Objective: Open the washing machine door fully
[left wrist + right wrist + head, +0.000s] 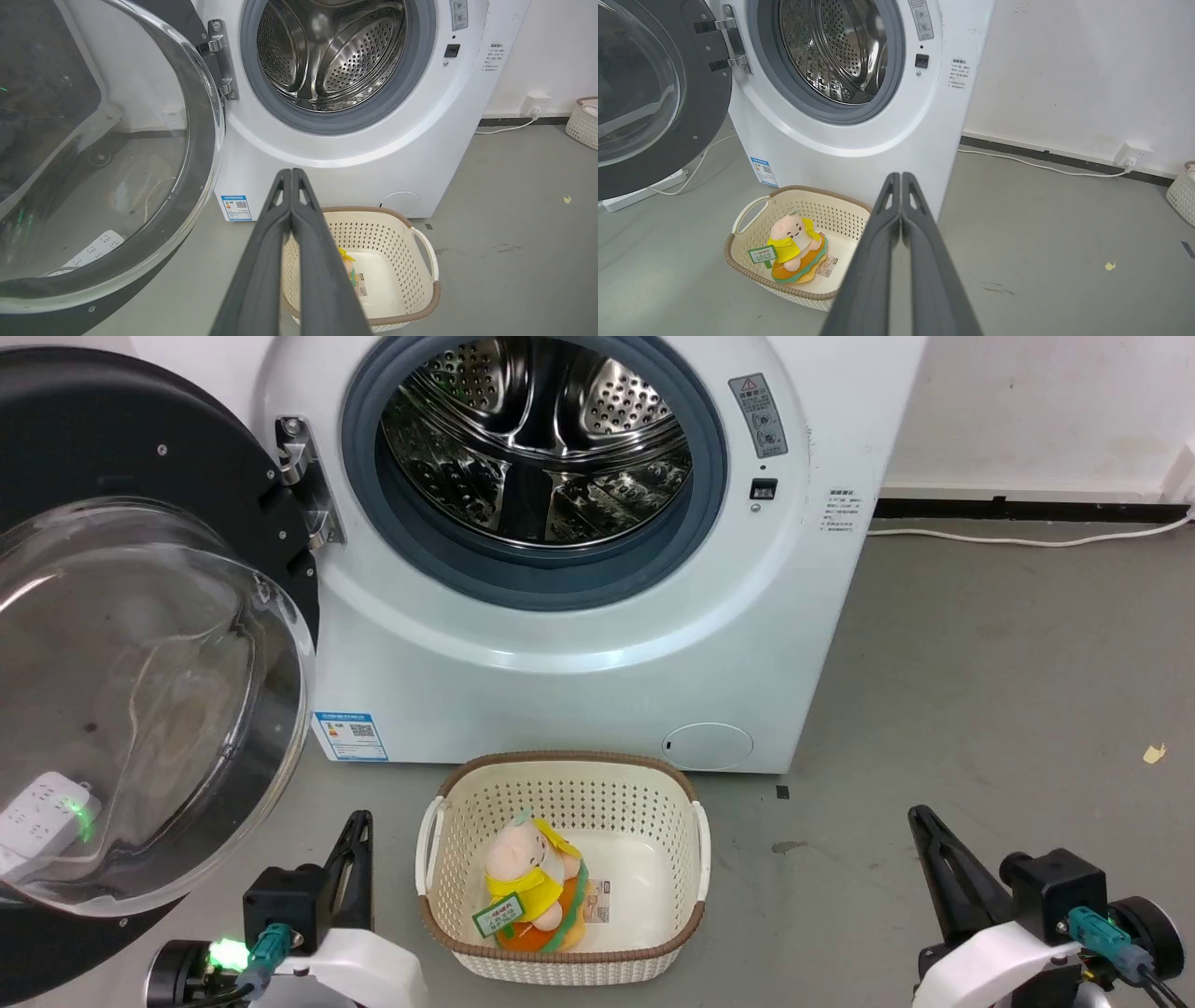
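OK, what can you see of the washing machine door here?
The washing machine door is a large round disc: a glossy black rim, dotted with small screws, around a clear bulging glass bowl. It stands wide open to the left of the drum opening, inner side facing the robot, hung on a metal hinge on the white machine front. It looks intact; apart from the hinge, nothing visibly touches it.

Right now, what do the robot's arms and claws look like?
The left claw and right claw: two long dark-grey tapering fingers each, a black block, a teal plug with black cable, a white forearm. A green light glows on the left.
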{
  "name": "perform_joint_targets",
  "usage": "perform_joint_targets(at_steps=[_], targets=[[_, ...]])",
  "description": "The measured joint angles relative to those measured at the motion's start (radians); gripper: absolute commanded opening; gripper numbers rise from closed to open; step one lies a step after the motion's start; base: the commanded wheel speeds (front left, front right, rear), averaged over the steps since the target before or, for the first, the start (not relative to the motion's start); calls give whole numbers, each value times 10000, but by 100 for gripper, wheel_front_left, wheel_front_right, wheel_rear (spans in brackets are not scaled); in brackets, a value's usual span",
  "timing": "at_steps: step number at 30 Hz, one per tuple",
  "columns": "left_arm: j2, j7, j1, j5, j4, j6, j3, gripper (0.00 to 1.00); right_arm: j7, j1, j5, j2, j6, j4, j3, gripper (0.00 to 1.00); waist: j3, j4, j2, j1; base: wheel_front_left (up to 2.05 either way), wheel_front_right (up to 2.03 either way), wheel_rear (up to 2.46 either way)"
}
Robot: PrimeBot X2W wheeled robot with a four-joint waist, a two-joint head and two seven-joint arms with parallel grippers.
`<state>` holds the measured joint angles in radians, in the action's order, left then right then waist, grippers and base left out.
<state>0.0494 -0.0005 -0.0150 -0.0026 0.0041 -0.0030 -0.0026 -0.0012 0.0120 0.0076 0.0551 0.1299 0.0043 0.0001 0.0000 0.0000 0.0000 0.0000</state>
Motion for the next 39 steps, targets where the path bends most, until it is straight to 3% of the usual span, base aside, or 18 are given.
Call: perform_joint_targets(at_steps=[39], targets=[[0, 2, 2, -2, -4, 2, 29, 0, 6, -1, 0, -2, 0, -4, 4, 0, 0, 0, 0, 1, 0, 0, 0]])
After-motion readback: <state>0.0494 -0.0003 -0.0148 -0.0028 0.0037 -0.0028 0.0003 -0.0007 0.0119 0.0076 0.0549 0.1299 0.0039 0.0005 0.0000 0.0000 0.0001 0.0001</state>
